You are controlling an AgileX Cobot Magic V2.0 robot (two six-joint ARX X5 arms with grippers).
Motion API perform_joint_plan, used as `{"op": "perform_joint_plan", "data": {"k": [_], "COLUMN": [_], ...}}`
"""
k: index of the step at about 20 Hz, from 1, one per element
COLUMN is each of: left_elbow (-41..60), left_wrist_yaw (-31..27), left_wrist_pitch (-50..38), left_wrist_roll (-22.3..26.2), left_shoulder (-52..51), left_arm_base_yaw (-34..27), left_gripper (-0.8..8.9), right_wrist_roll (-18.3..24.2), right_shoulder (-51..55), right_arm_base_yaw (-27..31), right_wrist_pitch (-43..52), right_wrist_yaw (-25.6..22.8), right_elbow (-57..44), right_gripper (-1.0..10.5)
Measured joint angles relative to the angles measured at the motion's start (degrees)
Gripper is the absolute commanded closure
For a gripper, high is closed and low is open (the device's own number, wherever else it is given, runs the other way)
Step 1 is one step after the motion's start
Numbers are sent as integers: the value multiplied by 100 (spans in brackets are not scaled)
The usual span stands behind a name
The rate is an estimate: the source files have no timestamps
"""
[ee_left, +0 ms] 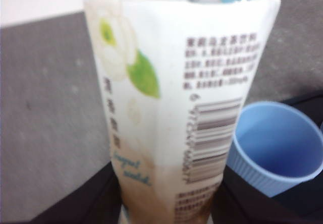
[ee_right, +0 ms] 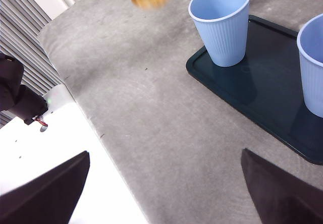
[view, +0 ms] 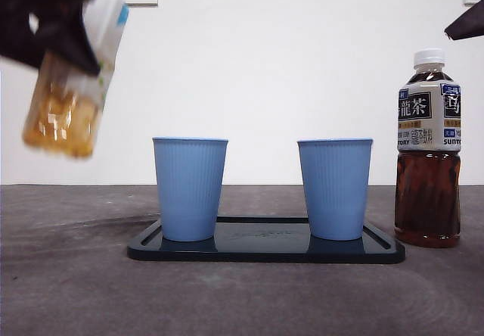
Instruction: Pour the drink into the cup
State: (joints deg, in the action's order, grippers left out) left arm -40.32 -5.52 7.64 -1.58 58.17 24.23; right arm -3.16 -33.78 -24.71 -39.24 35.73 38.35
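Observation:
My left gripper (view: 53, 18) is shut on a bottle (view: 72, 86) with a white flowered label and amber drink. It holds the bottle tilted, high at the left, well above the table and left of the cups. In the left wrist view the bottle (ee_left: 171, 108) fills the gap between the jaws, with the left blue cup (ee_left: 277, 148) below and beside it. Two blue ribbed cups (view: 189, 188) (view: 335, 188) stand upright and empty on a dark tray (view: 265, 247). The bottle's top is hidden. My right gripper (ee_right: 166, 193) is open and empty, waiting at the top right (view: 467, 22).
A second bottle (view: 428, 154) of dark tea with a white cap stands upright on the grey table, just right of the tray. The right wrist view shows the tray (ee_right: 262, 82), both cups (ee_right: 222, 22) (ee_right: 313, 67) and the table's white edge.

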Motion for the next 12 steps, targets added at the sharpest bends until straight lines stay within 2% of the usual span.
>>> {"op": "perform_joint_plan", "data": {"k": [5, 12], "left_elbow": [1032, 1307], "left_wrist_yaw": [50, 42], "left_wrist_pitch": [-1937, -3073], "left_wrist_roll": [-546, -605], "left_shoulder": [173, 1322], "left_arm_base_yaw": [-37, -160], "left_gripper": [659, 659], "right_wrist_roll": [-4, -81], "right_shoulder": [0, 0], "right_arm_base_yaw": [0, 0], "right_wrist_pitch": [-37, -85], "right_wrist_yaw": [-2, 0], "right_elbow": [0, 0], "right_gripper": [471, 471]}}
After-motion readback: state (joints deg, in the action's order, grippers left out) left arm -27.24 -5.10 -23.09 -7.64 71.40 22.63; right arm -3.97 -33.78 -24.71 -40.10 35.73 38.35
